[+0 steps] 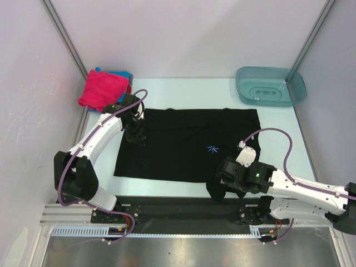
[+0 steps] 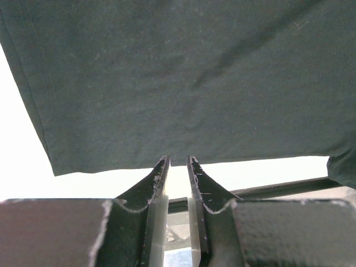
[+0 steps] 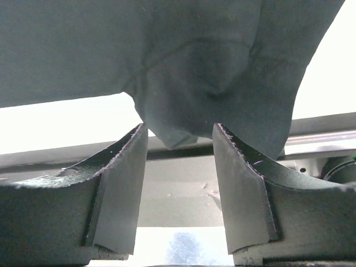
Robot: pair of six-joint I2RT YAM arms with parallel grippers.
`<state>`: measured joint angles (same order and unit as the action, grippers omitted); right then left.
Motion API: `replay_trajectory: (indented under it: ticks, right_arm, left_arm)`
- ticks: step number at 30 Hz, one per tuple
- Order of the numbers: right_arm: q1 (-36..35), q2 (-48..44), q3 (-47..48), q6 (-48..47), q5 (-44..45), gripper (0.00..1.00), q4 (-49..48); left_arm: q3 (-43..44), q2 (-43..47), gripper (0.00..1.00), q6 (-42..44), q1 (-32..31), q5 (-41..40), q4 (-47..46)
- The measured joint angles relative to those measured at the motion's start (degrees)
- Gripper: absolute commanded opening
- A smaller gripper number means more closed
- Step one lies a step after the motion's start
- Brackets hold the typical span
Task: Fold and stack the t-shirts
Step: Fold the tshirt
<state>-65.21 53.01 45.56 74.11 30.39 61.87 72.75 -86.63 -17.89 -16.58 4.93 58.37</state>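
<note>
The large black t-shirt (image 1: 178,158) lies spread flat on the white table, its starburst print (image 1: 212,148) right of centre. My left gripper (image 1: 137,135) hovers over the shirt's left part. In the left wrist view its fingers (image 2: 178,161) stand a narrow gap apart, tips at the hem of the black shirt (image 2: 178,78), with no cloth between them. My right gripper (image 1: 219,185) is at the shirt's front edge. It is about half open (image 3: 179,129), and a bunched fold of the black shirt (image 3: 194,72) hangs just at its tips. Folded magenta-pink (image 1: 100,89) and blue (image 1: 125,74) shirts are stacked at the back left.
A translucent teal plastic basin (image 1: 271,86) stands at the back right corner. A black rail (image 1: 172,204) runs along the near table edge between the arm bases. White walls close in the left, back and right sides.
</note>
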Motion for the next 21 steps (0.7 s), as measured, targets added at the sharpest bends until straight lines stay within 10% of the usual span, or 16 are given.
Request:
replay_trajectory:
  ticks: [12,21]
  right_arm:
    - [-5.25,2.08,-3.10,7.63,-0.09,0.50,-0.04]
    - [-5.18,2.82,-4.00,8.98,-0.48,0.12,0.09]
  left_arm:
    - [0.00,0.00,0.23,0.00,0.00,0.04,-0.02]
    - [0.00,0.00,0.23,0.00,0.00,0.24,-0.02]
